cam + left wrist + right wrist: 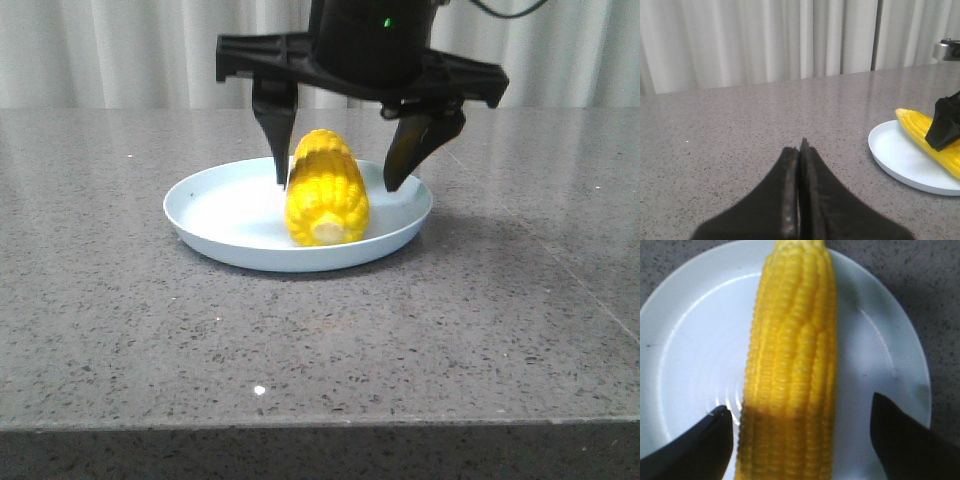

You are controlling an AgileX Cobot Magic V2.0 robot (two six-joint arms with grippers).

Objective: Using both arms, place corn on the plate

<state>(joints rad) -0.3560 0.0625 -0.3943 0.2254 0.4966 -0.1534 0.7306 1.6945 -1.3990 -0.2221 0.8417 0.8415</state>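
Note:
The yellow corn (327, 195) lies on the pale blue plate (230, 210) in the middle of the table, its pale stub end toward the front. My right gripper (336, 185) hangs over the plate, open, one finger on each side of the cob. In the right wrist view the corn (790, 365) lies between the spread fingers of the right gripper (800, 405) on the plate (690, 340). My left gripper (801, 145) is shut and empty, high over bare table to the side of the plate (900, 155); the corn (920, 127) shows there too. The left gripper is out of the front view.
The table is grey speckled stone (480, 300), with its front edge (320, 425) close to the camera. A pale curtain (120, 50) hangs behind the table. One black finger of the right gripper (945, 122) shows in the left wrist view, over the corn.

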